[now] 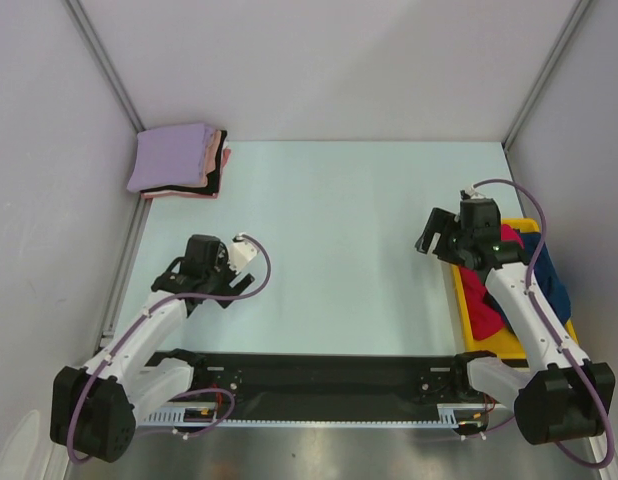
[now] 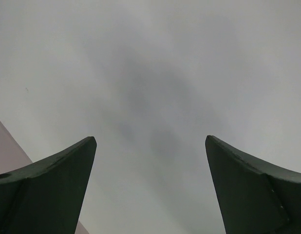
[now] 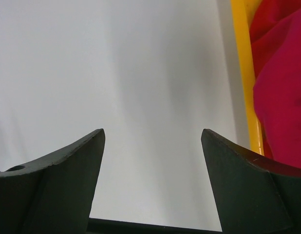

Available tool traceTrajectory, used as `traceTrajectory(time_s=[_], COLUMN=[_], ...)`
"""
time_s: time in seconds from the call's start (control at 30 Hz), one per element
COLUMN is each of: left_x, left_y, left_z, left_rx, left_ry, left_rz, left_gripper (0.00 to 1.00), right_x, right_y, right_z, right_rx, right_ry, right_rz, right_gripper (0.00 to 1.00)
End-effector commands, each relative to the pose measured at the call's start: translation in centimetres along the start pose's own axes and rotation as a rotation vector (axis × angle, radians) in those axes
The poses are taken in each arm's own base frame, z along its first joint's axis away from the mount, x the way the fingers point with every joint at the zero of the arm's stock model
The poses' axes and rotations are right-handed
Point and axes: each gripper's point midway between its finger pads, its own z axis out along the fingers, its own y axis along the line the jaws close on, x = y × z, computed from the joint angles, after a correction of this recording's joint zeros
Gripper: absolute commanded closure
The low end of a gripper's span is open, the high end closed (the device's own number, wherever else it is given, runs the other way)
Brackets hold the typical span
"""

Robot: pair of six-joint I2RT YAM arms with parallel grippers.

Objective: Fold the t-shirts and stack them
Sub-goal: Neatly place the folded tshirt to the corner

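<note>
Hovering spread wide and empty just beside yellow bin (image 3: 243,73), right gripper (image 3: 153,141) risks dragging dark blue t-shirt (image 1: 555,282) along when pinching red t-shirt (image 3: 282,97); left gripper (image 2: 150,146) likewise spread, empty.

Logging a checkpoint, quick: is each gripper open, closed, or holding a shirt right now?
Left gripper: open, holding nothing.
Right gripper: open, holding nothing.
</note>
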Motion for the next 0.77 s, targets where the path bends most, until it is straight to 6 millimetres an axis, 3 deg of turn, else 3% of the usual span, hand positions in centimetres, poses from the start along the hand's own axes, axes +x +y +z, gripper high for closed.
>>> traceTrajectory(time_s=[0.0, 0.53, 0.73], left_x=[-1.8, -1.9, -1.9], left_y=[0.7, 0.1, 0.1], left_z=[-0.1, 0.5, 0.4], left_rx=[-0.023, 0.01, 0.009], left_ry=[-0.074, -0.068, -0.069], left_rz=[-0.014, -0.021, -0.019], left_gripper=[0.0, 0.0, 0.0], right_x=[-1.0, -0.3, -1.0], right_y=[1.4, 0.7, 0.7], right_z=[0.0, 0.0, -0.9], right_rx=[-0.077, -0.058, -0.072], right_ry=[-0.047, -0.044, -0.116], right_rz=[0.007, -0.006, -0.014], right_gripper=[0.14, 0.14, 0.13])
